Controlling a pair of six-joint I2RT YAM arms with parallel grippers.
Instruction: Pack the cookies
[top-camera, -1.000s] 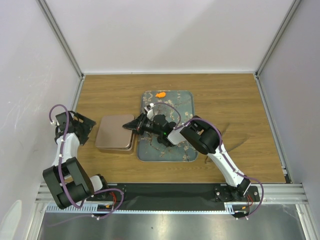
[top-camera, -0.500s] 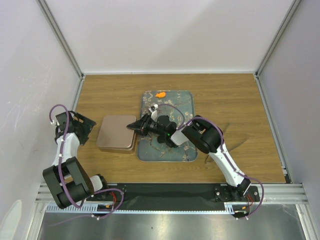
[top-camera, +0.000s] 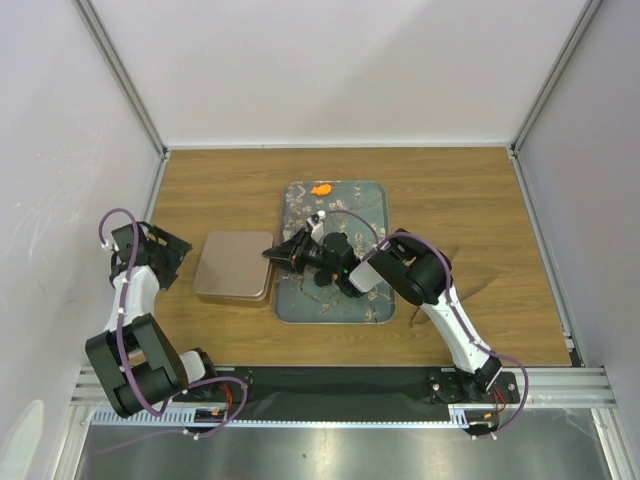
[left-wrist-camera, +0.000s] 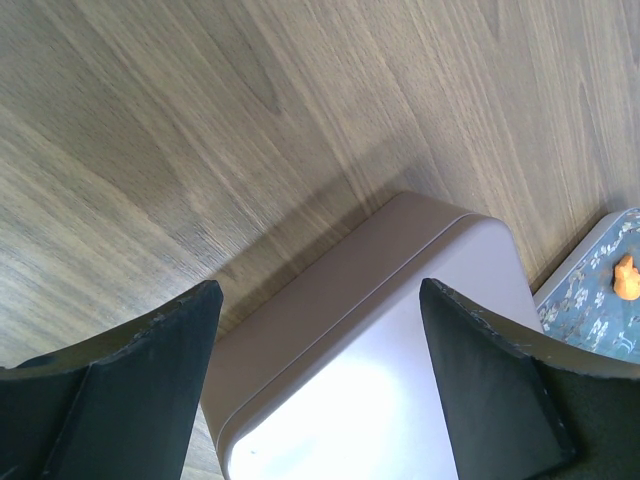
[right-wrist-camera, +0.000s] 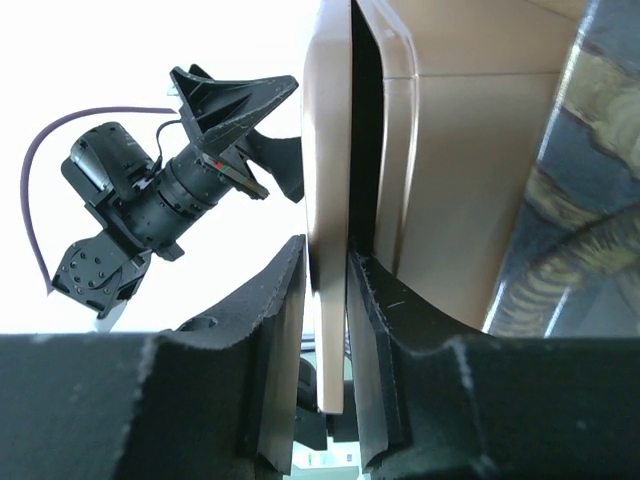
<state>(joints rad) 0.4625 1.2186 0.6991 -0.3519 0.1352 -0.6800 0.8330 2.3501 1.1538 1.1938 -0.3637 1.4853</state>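
Observation:
One orange cookie (top-camera: 321, 189) lies at the far end of the floral tray (top-camera: 365, 205); it also shows in the left wrist view as the cookie (left-wrist-camera: 626, 278). A flat tan tin box (top-camera: 232, 265) sits left of the tray. My right gripper (top-camera: 272, 255) reaches over the tray to the box's right edge. In its wrist view the gripper (right-wrist-camera: 327, 250) has the lid's rim (right-wrist-camera: 325, 150) between its fingers, with a thin slit of light on one side, so the jaws are slightly open. My left gripper (top-camera: 175, 250) is wide open at the box's left side, and the box's corner (left-wrist-camera: 400, 330) fills its wrist view.
The box base (right-wrist-camera: 450, 180) shows a dark gap under the lid at the right edge. The tray (right-wrist-camera: 590, 200) lies right beside the box. Bare wooden table (top-camera: 470, 210) extends right of and behind the tray, bounded by white walls.
My right gripper has loosened its jaws a little on the lid's rim and drawn back slightly to the right. The left arm has barely moved.

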